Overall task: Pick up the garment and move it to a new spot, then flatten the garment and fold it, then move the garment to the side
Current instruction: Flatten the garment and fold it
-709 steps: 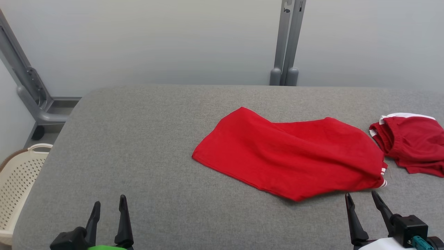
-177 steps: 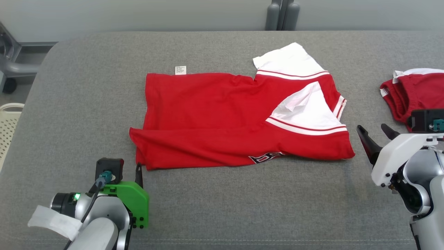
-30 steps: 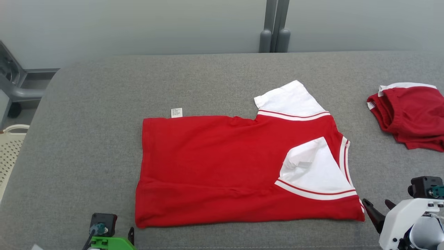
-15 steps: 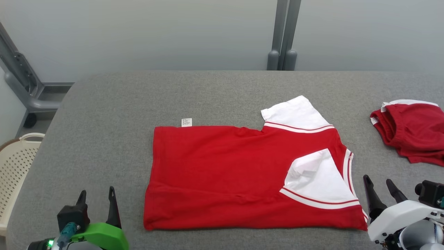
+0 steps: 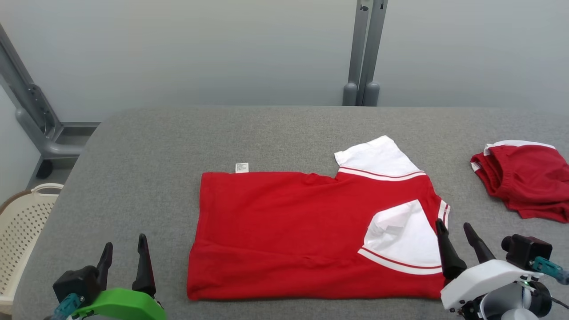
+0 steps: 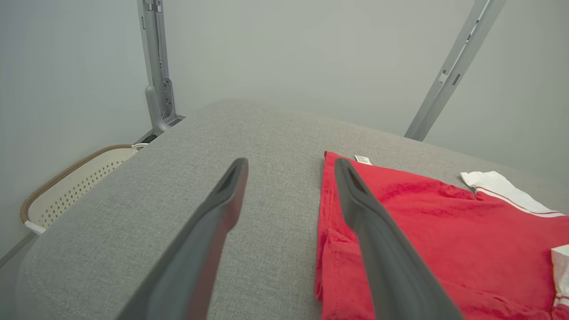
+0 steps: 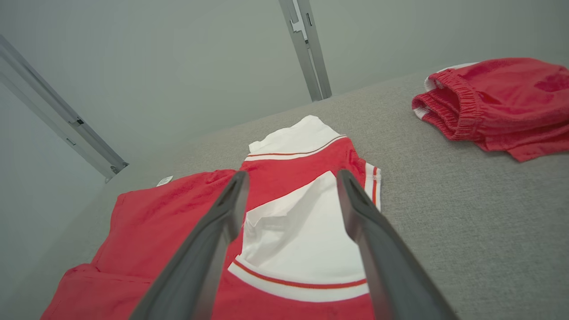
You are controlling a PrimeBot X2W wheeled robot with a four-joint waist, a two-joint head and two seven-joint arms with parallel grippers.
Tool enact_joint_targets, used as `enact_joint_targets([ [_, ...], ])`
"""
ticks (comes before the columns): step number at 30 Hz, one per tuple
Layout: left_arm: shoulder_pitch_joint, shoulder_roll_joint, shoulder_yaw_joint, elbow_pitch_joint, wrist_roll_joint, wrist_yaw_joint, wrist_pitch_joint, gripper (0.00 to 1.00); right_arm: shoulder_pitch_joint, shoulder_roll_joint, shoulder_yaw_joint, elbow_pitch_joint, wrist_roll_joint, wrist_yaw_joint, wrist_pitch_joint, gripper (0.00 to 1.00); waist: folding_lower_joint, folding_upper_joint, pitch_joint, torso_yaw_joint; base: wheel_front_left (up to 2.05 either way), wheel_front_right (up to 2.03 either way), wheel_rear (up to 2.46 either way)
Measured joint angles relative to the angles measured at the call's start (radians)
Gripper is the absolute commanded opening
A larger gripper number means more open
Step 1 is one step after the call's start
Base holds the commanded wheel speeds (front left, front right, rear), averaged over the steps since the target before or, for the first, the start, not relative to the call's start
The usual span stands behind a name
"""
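Note:
A red shirt point(image 5: 284, 226) with white sleeves lies flat on the grey table point(image 5: 146, 178), folded lengthwise; one white sleeve point(image 5: 402, 240) is turned over its right end. From the left wrist the shirt point(image 6: 435, 231) shows its hem end, and from the right wrist the shirt point(image 7: 284, 222) shows its sleeve end. My left gripper point(image 5: 124, 251) is open, left of the shirt's near corner, holding nothing. My right gripper point(image 5: 453, 226) is open above the shirt's near right end, fingers apart over the white sleeve.
A second red garment point(image 5: 524, 182) with a white band lies bunched at the table's right edge, seen from the right wrist as a red garment point(image 7: 498, 106). A cream perforated basket point(image 5: 22, 231) stands off the left edge. A grey post point(image 5: 364, 53) rises behind the table.
The camera has tilted up, so the whole scene sits lower. My right gripper has moved left, over the shirt's right end. Earlier, the bunched shirt was spread and folded lengthwise.

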Motion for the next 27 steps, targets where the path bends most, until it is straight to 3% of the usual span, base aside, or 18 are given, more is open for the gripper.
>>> enact_joint_targets([
  [8, 0.009, 0.023, -0.021, 0.015, 0.065, -0.037, -0.004, 1.0, -0.008, 0.001, 0.078, 0.017, -0.049, 0.0, -0.047, 1.0, 0.0, 0.0, -0.014, 0.003, 0.0, 0.0, 0.0],
  [16, 0.032, -0.019, 0.018, 0.061, 0.108, -0.063, -0.007, 1.0, 0.0, 0.001, 0.123, 0.06, -0.115, 0.0, -0.074, 1.0, 0.0, 0.0, -0.02, -0.001, 0.0, 0.0, 0.0],
  [27, 0.045, -0.047, 0.047, 0.09, 0.144, -0.097, -0.009, 1.0, 0.0, 0.001, 0.113, 0.067, -0.116, 0.0, -0.067, 1.0, 0.0, 0.0, -0.013, -0.008, 0.0, 0.0, 0.0],
])
